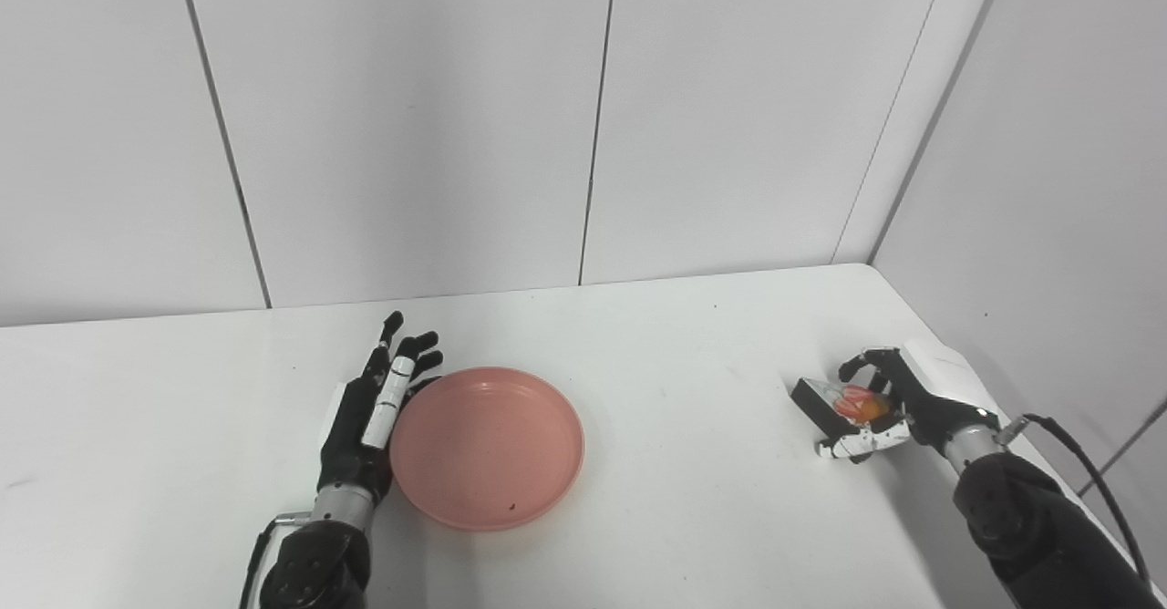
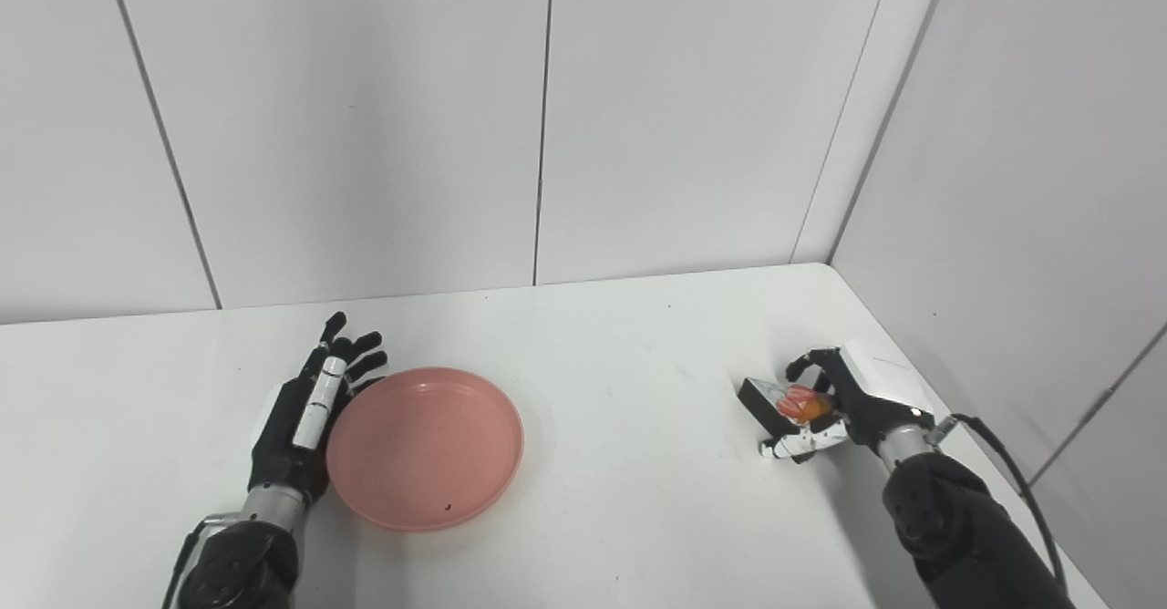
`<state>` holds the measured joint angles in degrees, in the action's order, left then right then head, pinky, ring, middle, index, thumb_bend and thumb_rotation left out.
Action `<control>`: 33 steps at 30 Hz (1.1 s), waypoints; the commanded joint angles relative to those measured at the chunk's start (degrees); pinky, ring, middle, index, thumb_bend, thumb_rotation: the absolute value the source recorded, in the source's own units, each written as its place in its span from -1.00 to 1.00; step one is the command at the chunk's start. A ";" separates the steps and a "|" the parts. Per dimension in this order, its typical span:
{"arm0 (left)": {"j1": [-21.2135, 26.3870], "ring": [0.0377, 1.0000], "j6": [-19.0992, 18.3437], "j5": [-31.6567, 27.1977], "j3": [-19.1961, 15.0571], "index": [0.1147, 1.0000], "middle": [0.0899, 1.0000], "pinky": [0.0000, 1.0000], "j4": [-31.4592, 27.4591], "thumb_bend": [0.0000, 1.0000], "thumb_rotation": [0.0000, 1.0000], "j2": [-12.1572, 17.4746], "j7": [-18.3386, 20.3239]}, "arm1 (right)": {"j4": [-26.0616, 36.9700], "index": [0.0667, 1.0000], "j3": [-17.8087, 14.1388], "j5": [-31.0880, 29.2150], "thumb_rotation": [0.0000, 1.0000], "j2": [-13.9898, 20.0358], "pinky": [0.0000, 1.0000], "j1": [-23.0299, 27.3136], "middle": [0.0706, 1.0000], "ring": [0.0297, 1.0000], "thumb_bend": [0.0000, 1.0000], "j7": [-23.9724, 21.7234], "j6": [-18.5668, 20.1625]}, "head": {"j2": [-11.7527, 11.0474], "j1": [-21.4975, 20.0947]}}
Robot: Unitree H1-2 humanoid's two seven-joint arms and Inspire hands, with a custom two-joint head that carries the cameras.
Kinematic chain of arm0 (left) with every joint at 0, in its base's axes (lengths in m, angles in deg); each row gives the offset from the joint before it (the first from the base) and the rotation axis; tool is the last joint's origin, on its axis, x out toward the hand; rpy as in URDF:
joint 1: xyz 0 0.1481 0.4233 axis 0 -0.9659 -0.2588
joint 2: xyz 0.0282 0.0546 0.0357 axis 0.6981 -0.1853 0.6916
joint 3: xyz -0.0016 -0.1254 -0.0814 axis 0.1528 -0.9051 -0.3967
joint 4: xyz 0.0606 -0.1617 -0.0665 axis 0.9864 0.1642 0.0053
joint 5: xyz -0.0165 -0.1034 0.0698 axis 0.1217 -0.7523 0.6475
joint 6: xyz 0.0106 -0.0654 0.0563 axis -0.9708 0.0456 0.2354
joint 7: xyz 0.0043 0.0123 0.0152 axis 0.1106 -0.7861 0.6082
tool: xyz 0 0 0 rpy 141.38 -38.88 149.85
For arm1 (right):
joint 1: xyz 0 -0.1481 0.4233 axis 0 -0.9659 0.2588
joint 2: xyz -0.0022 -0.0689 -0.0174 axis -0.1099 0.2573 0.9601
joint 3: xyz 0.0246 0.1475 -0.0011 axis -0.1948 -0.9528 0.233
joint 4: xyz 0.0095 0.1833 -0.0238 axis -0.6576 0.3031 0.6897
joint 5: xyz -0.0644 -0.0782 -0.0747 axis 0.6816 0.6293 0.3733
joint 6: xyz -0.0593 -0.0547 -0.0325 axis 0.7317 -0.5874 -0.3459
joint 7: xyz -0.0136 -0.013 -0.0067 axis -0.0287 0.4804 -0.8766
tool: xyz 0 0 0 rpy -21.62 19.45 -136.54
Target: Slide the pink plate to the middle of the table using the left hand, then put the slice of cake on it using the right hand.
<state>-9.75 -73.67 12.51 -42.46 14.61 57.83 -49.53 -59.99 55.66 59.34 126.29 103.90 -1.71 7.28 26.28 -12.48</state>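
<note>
Your left hand (image 1: 365,427): fingers apart, edge against round pink plastic plate (image 1: 488,447) | your right hand (image 1: 889,404): clamped on dark-based, red-orange-topped slice of cake (image 1: 843,406) | no legible writing

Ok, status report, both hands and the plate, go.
Left hand open, flat against pink plate left rim. Right hand shut on cake slice, far right. Table between plate and cake bare.
</note>
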 commanded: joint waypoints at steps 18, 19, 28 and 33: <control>-1.73 0.60 -1.41 -0.29 0.23 0.91 0.67 0.43 2.11 0.40 0.69 -0.37 1.39 | 7.79 0.09 -2.18 -0.80 -0.38 2.49 -0.47 -0.17 -0.28 -0.39 0.80 3.27 -3.70 | 0.19 0.28; -1.67 0.60 -1.22 -0.25 0.26 0.91 0.67 0.43 2.31 0.41 0.69 -0.38 1.44 | 8.82 0.08 -2.51 -1.15 -0.37 2.48 -0.49 0.01 -0.30 -0.42 0.78 3.35 -4.10 | 0.17 0.32; -1.04 0.58 0.07 -0.21 0.27 0.91 0.68 0.42 4.01 0.37 0.70 -0.78 1.58 | 26.62 0.10 -3.69 -0.35 -0.61 0.34 -0.44 3.24 -0.26 -0.36 0.70 -1.99 3.36 | 0.08 1.13; -0.43 0.57 1.09 -0.05 0.37 0.95 0.69 0.41 5.36 0.36 0.71 -1.20 1.36 | 31.97 0.06 -2.28 1.11 -0.55 -1.65 -0.46 7.44 -0.25 -0.35 0.69 -5.81 5.38 | -0.21 1.93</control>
<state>-8.38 -72.37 12.55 -42.30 17.24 57.61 -48.19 -30.17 53.82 59.70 123.84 109.00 -7.16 11.51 26.02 -10.64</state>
